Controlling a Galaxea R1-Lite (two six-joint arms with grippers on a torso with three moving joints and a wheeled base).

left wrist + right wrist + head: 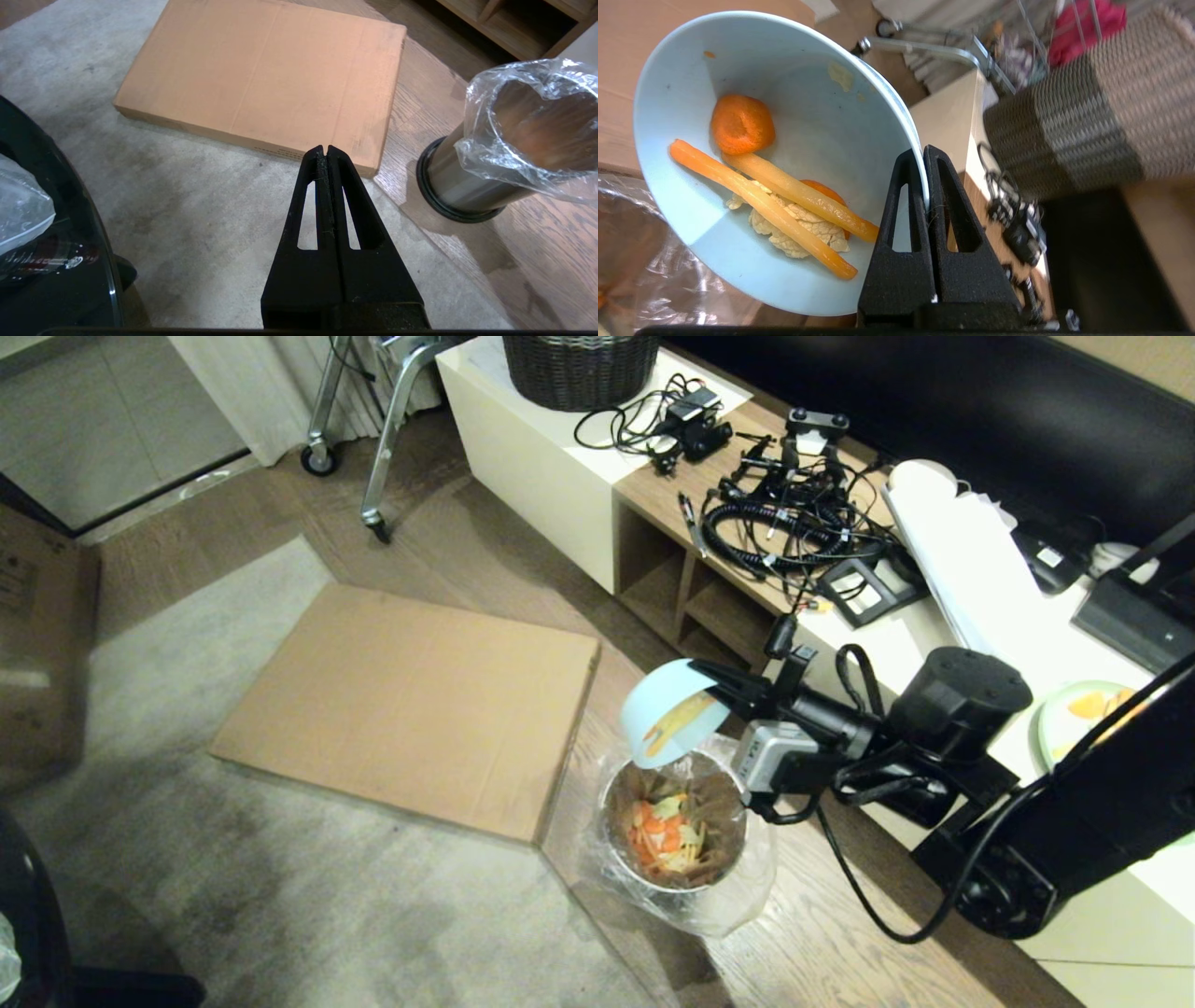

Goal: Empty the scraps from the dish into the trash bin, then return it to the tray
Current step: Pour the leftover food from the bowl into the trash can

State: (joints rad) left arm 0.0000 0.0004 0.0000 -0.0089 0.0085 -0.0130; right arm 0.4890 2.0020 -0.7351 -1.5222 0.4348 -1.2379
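One dish (674, 711) tipped above the trash bin (674, 831).
Right gripper (923, 154) pinches its rim; scraps (775, 196) lie inside the dish. Left gripper (325, 151) is pressed together, over the carpet.

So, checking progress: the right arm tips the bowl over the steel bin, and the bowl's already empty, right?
Not empty. The right wrist view shows scraps still in the bowl. The rest holds: right gripper tips it over the bin.
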